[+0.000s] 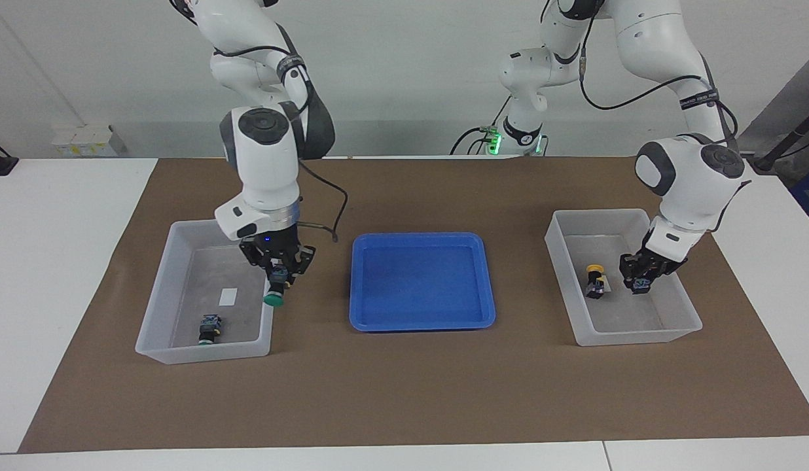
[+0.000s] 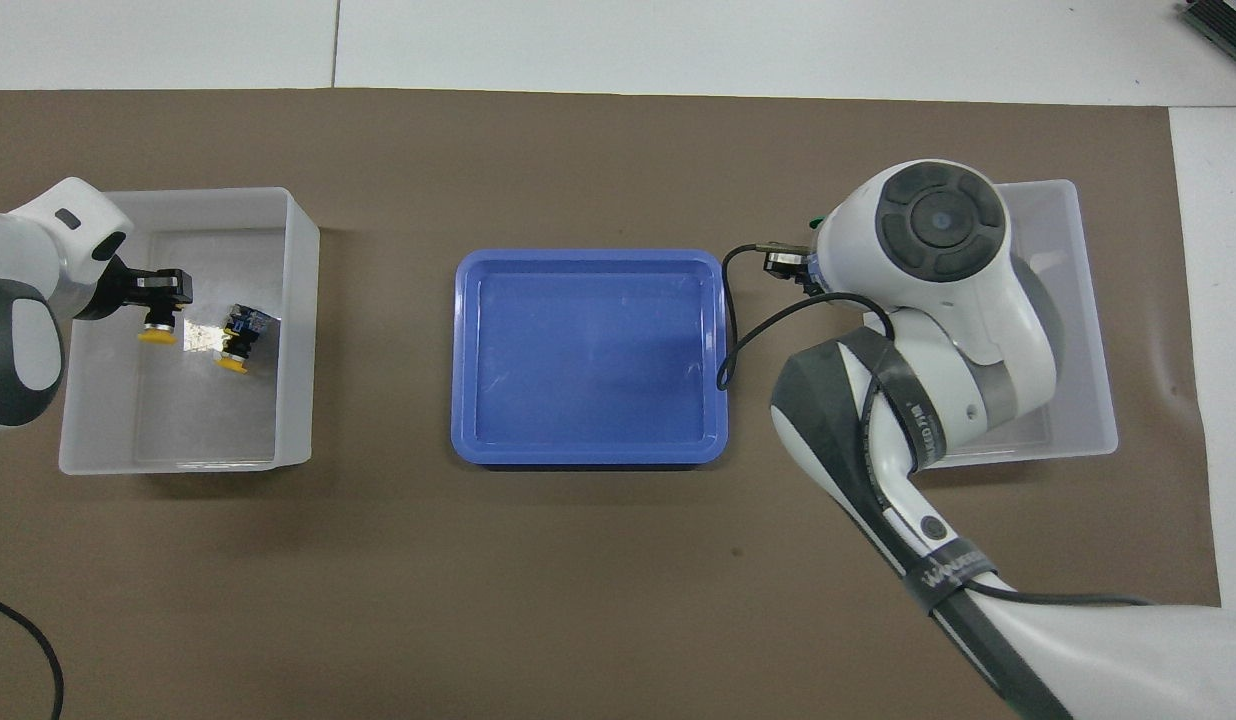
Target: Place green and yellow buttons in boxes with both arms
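My right gripper is shut on a green button, cap down, in the air over the tray-side wall of the box at the right arm's end. Another green button lies in that box. From overhead the right arm's wrist hides both over this box. My left gripper is low inside the other box, shut on a yellow button. A second yellow button lies on that box's floor beside it.
A shallow blue tray with nothing in it sits between the two boxes on the brown mat. The right arm's black cable hangs over the tray's edge.
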Available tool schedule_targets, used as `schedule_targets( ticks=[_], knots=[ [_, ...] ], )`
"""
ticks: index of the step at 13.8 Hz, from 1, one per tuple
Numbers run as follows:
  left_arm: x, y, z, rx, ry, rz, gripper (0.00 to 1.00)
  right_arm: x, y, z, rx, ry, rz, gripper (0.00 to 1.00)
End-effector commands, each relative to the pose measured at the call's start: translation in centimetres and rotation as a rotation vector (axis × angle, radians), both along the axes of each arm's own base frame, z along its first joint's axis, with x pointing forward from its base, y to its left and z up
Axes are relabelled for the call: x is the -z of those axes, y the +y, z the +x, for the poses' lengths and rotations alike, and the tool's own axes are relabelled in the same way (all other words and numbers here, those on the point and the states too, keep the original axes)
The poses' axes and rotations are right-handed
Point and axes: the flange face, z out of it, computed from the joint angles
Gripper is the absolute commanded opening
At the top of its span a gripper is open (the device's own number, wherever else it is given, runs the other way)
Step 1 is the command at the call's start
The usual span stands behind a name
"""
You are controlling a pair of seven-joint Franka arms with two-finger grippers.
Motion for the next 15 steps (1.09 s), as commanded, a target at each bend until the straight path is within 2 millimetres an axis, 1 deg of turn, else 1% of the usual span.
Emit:
schedule_targets(
  ticks=[1, 2, 3, 6, 7, 8, 9, 12, 13, 15],
  knots=[
    [-0.4, 0.3, -0.3, 0.015, -0.014, 0.001, 0.51, 0.2, -3.8, 0.4, -0.078, 0.002, -0.014, 0.0],
    [-0.4, 0.3, -0.2, 0.019, -0.015, 0.004, 0.54, 0.2, -4.2, 0.5, -0.112, -0.001, -0.018, 0.0],
    [-0.4, 0.4, -0.3, 0.017, -0.014, 0.004, 0.55, 0.5, -5.3, 0.6, -0.123, 0.005, -0.023, 0.0],
    [-0.6, 0.3, -0.1, 0.02, -0.006, 0.006, 0.55, 1.0, -9.3, 0.7, -0.153, 0.032, -0.039, 0.0],
    [-0.8, 0.2, 0.0, 0.023, -0.007, 0.007, 0.55, 1.2, -9.7, 0.7, -0.172, 0.037, -0.042, 0.0],
    [-1.4, -0.2, 0.2, 0.028, -0.004, 0.005, 0.55, 1.1, -10.6, 0.8, -0.172, 0.029, -0.037, 0.0],
    [-2.4, -0.6, 0.6, 0.034, 0.005, 0.004, 0.55, 1.1, -11.4, 0.9, -0.181, 0.018, -0.023, 0.0],
    [-5.6, -1.3, 1.2, 0.045, 0.043, 0.0, 0.55, 1.8, -11.7, 1.2, -0.225, -0.01, 0.009, 0.0],
    [-7.0, -1.4, 1.4, 0.047, 0.055, -0.002, 0.55, 2.3, -12.1, 1.2, -0.22, -0.005, 0.01, 0.0],
    [-10.4, -3.3, 1.6, 0.077, 0.093, -0.004, 0.55, 3.0, -13.0, 1.2, -0.21, -0.014, 0.012, 0.0]
  ],
)
